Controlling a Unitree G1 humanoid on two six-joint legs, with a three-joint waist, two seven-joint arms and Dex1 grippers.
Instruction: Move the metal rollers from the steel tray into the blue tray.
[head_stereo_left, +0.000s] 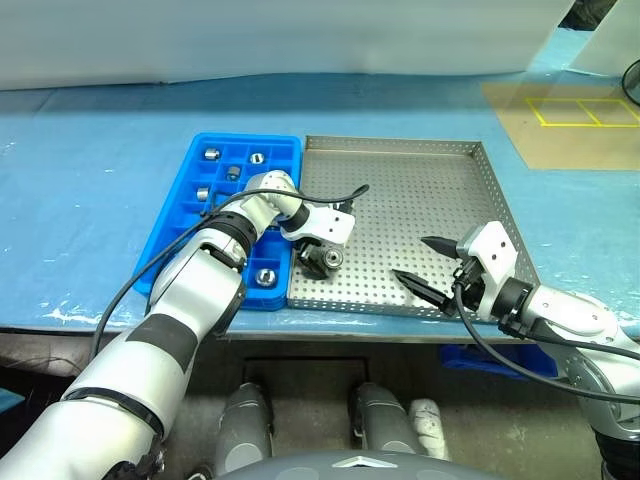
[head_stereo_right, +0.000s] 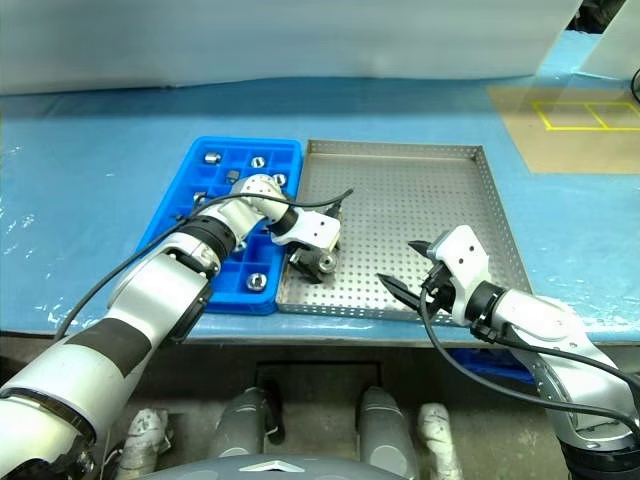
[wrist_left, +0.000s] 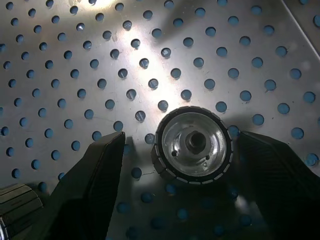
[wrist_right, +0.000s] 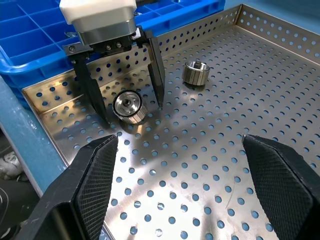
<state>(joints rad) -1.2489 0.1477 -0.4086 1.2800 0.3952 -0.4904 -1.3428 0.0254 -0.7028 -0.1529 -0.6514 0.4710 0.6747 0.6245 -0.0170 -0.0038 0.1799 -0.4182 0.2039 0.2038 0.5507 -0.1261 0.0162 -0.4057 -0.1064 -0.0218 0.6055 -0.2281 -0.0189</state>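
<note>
Steel tray (wrist_right: 260, 30): 2nd roller (wrist_left: 15, 210) cut off by L hand (wrist_right: 127, 107).

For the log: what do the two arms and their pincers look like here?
Both arms have glossy silver-grey shells with black bands at the joints. A black cable loops along each forearm to the wrist. The left pincer and right pincer each have a white boxy housing and two black, tapered, pointed fingers with a fine textured inner face.
</note>
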